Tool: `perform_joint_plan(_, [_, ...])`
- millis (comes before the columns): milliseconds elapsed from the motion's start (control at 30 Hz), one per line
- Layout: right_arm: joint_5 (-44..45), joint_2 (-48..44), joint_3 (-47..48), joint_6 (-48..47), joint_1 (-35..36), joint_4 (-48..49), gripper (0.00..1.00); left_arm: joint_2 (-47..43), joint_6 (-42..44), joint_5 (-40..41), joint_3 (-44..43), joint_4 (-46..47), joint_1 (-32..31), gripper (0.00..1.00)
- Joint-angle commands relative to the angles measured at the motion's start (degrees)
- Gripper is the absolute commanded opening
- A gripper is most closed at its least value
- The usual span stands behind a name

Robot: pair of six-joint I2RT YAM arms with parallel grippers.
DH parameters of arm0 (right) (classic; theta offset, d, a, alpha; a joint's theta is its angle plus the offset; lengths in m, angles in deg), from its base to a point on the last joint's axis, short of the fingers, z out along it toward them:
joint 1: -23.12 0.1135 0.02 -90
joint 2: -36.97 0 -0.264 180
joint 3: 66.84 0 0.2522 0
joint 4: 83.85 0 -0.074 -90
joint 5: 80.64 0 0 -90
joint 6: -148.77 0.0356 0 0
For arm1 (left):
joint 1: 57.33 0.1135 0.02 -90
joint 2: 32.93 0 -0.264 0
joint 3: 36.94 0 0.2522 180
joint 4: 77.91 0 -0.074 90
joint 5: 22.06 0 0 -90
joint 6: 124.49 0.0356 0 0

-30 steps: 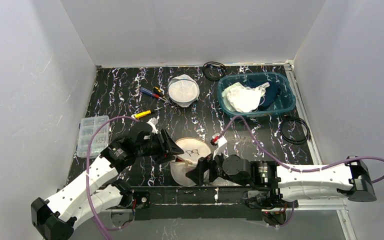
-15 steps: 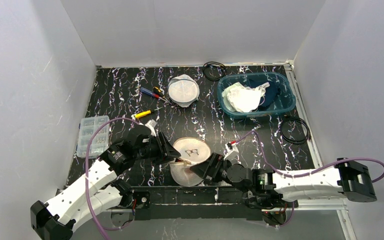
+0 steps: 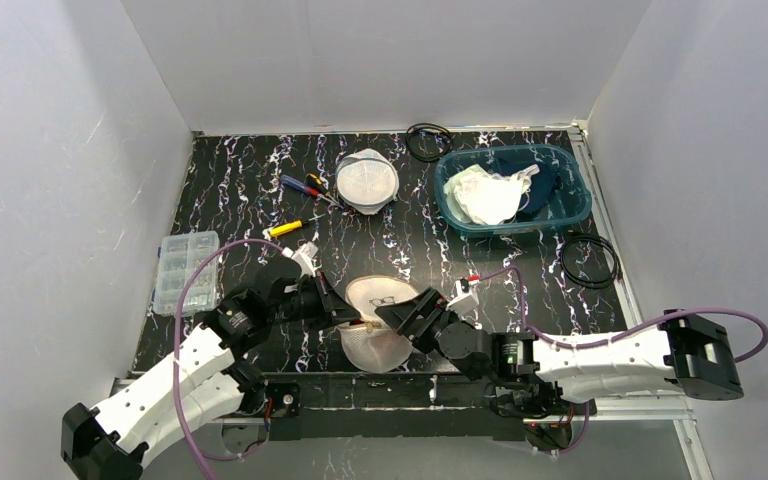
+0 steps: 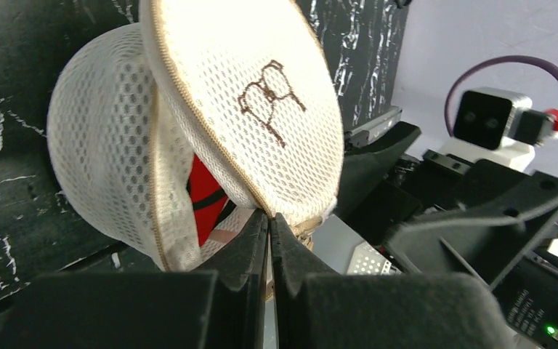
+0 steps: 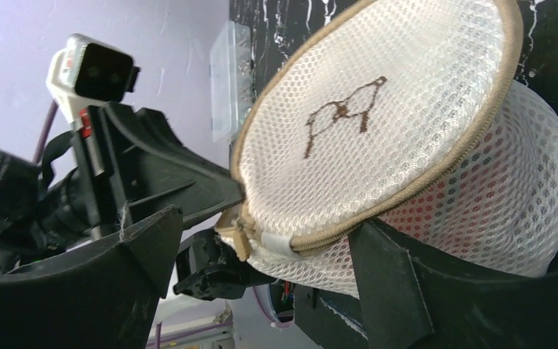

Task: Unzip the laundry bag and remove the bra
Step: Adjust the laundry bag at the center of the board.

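L claw (image 4: 270,218) now shut on zip (image 5: 334,234) of domed mesh laundry bag (image 4: 261,87), R claw (image 5: 261,229) open

Sign legible on the work: I read no lettering or numbers; the only mark is a brown stitched bra outline (image 4: 270,97) on the white mesh laundry bag (image 4: 102,153) lid.

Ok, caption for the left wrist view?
Left gripper pinches the zip seam of the bag, partly unzipped, red fabric showing inside.
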Motion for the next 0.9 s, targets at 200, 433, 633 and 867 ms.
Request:
perform_joint_plan(200, [-0.47,5.63,4.75,2.87,-5.04,-0.49,0.64,-3.05,0.73,-1.54,1.99,7.05,-4.02,0.00])
perform_joint_plan(433, [-2.69,3.89,11.48,-13.66,-7.45,-6.24,0.03,-7.44,3.33,1.66,0.25,0.91,-4.51,0.00])
perform_joint_plan(633, [-29.13,8.87,21.27,-35.11,-20.43,-10.12,0.01,-12.94,7.92,13.75,-8.11,-17.70,-4.46,0.44])
perform_joint_plan(867, [-58.89,21.83,40.61,-57.40,-23.97,-17.78,0.01,-22.76,7.09,30.73,-15.38,-31.82,-4.47,0.68])
